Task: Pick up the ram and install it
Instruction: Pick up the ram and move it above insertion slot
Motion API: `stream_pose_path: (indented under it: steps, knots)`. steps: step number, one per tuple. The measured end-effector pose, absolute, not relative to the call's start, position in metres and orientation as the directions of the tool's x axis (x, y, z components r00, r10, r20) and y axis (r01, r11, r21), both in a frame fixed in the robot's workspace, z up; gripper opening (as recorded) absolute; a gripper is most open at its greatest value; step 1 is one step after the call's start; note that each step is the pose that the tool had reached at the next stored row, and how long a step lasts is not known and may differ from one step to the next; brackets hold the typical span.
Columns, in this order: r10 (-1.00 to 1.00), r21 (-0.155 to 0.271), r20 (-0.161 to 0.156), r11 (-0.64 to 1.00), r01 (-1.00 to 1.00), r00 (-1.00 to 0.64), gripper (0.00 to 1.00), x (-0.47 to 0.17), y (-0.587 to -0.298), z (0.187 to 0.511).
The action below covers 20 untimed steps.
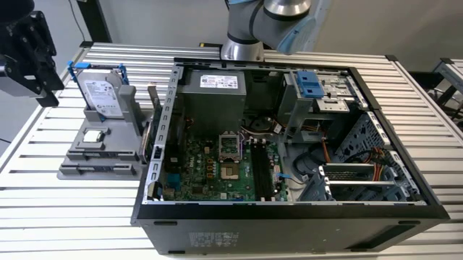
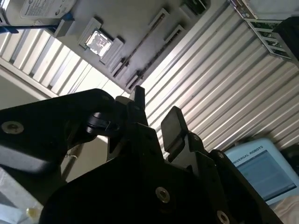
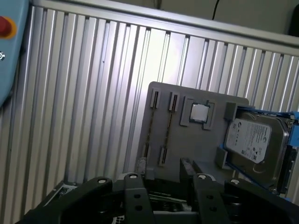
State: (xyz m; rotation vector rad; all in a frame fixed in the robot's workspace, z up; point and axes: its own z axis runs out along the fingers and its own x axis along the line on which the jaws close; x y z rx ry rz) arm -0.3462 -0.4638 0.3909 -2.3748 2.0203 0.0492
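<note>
I see an open computer case (image 1: 289, 230) in the exterior view, lying on its side on a slatted metal worktop (image 1: 72, 216). The arm (image 1: 278, 21) rises behind it. Inside the case are a green motherboard (image 1: 210, 173), a silver power supply (image 1: 213, 103) and a blue drive bracket (image 1: 307, 84). A grey holder (image 1: 97, 162) sits just beside the case, on the exterior view's left. A black block (image 1: 29, 54) hangs at that view's upper left, cut by the frame edge; it is the end effector.

The wrist views also show the end effector (image 2: 155, 105) itself. In the second wrist view its two black fingers (image 2: 174, 123) stand apart with bare space between them, gripping nothing, with the holder and the worktop behind them. A blue handheld controller (image 2: 261, 172) lies off to one side.

In the first wrist view the holder carries a hard drive (image 3: 252, 140) standing in blue brackets at one end. A small square silver chip (image 3: 200, 112) sits in a recess beside it, and two long narrow slots (image 3: 151, 126) lie past the chip.

The ram (image 1: 151, 122) is a pair of thin strips standing on edge in the holder's two long narrow slots, outside the end effector's grasp.
</note>
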Motion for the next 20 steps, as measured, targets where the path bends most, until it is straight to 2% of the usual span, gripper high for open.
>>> stream_pose_path:
  steps: [20]
  knots:
    - [-0.998,0.002,-0.039,-0.043,-0.999,0.043,1.0,-0.3465,-0.4622,0.381]
